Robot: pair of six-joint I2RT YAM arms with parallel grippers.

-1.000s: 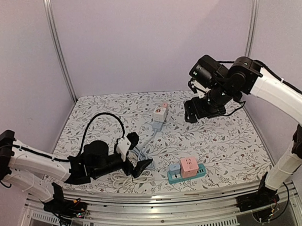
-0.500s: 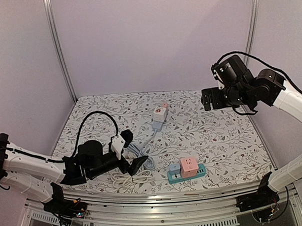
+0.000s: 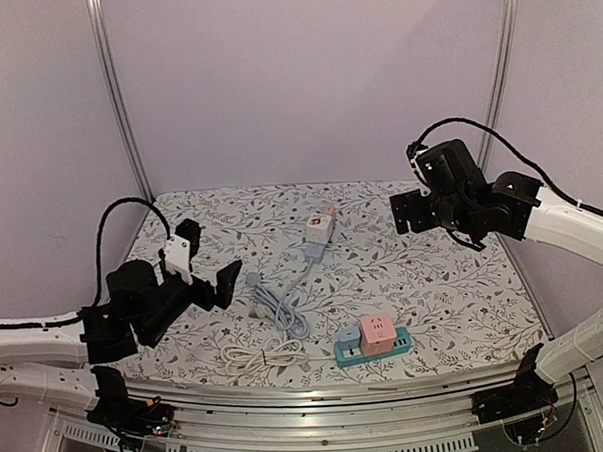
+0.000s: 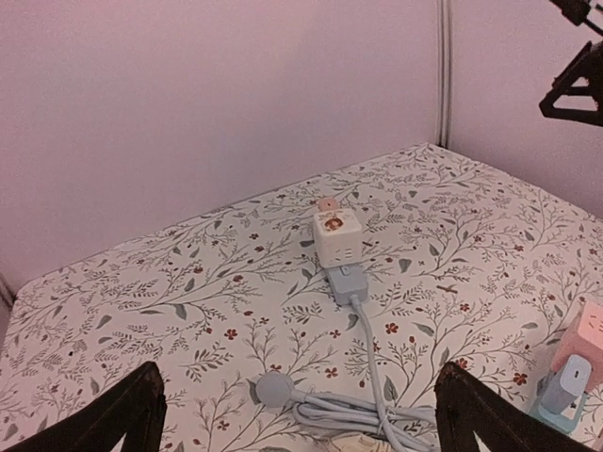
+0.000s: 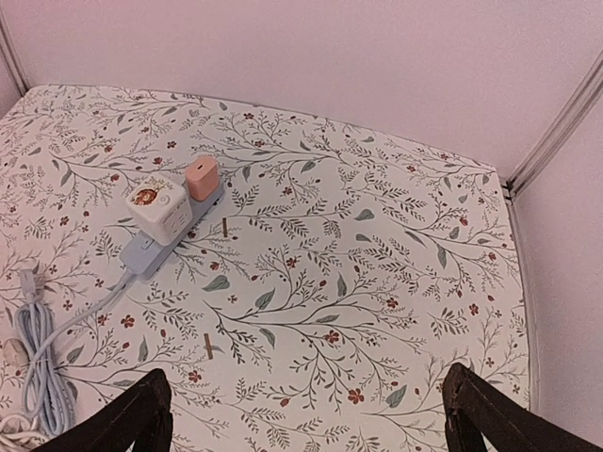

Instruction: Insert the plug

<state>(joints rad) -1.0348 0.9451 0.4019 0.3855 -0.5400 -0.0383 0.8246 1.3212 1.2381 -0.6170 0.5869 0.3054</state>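
Observation:
The grey round plug (image 3: 252, 281) lies on the flowered table at the end of a coiled grey cable (image 3: 283, 315). That cable runs to a grey power strip (image 3: 314, 247) carrying a white cube adapter (image 3: 319, 226) and a pink plug (image 3: 328, 212). My left gripper (image 3: 211, 262) hangs open above and to the left of the plug, holding nothing. In the left wrist view the plug (image 4: 273, 388) sits on the table between the open left gripper (image 4: 300, 395) fingers. My right gripper (image 3: 406, 213) is open and empty, raised at the back right. The right gripper (image 5: 303, 377) looks down on bare cloth, with the strip (image 5: 146, 252) to its left.
A teal power strip (image 3: 372, 350) with a pink cube (image 3: 377, 333) and a blue adapter (image 3: 347, 338) lies at the front right. A white cable bundle (image 3: 262, 356) lies near the front edge. Pale walls and metal posts (image 3: 116, 94) enclose the table.
My left gripper rose and pulled back to the left, leaving the cable and plug on the table. My right gripper moved away from the grey strip toward the back right and opened wide.

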